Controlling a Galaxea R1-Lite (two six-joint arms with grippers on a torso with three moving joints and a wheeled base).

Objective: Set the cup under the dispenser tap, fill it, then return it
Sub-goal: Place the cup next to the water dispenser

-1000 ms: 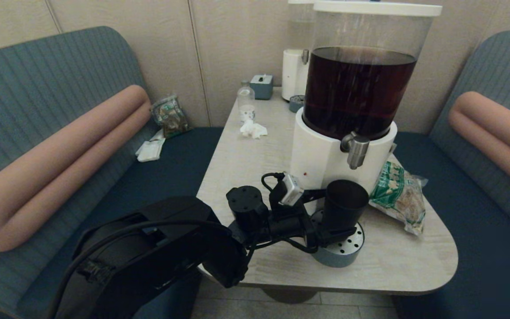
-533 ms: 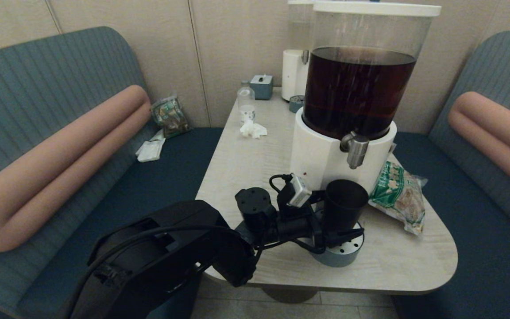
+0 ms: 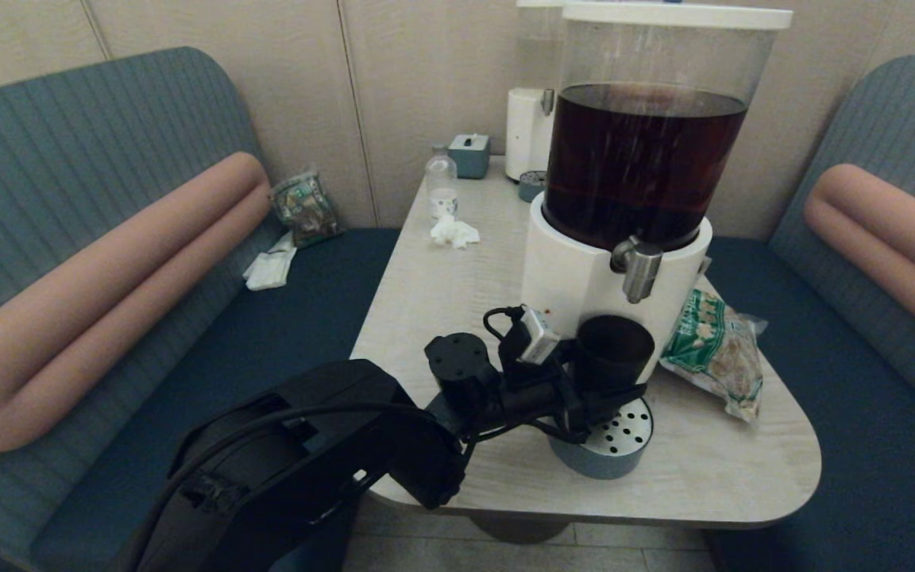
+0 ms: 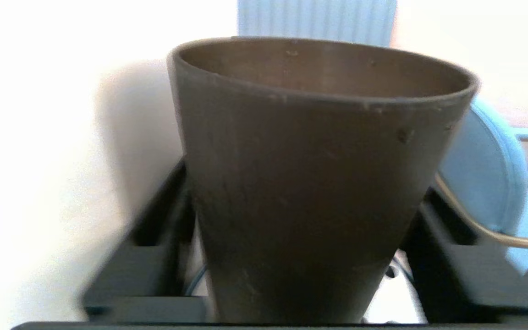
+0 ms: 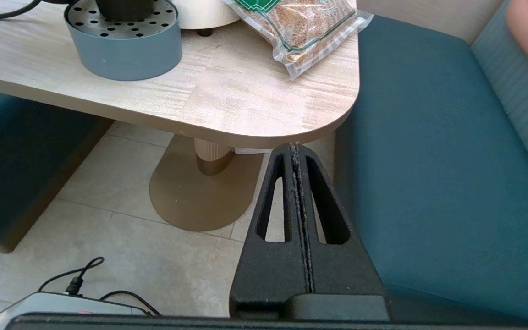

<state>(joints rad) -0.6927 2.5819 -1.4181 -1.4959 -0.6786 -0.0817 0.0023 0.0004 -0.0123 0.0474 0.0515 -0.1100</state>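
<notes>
Matt dark plastic cup [image 3: 613,349]; brushed-metal tap [image 3: 638,268]; perforated steel drip tray [image 3: 608,445]; pale wood-grain desk [image 3: 442,278]; glossy plastic packet [image 3: 713,349] near the desk's right edge.

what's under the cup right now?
The round drip tray: the cup, gripped by the left gripper, is over its perforated steel top, below the dispenser tap. The cup's base is visible in the right wrist view, resting on the tray.

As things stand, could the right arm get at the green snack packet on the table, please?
Probably yes. The right gripper hangs shut just off the table's near corner, below its edge, and the snack packet lies on that corner with nothing in between. The left gripper holds the cup off to the side.
</notes>
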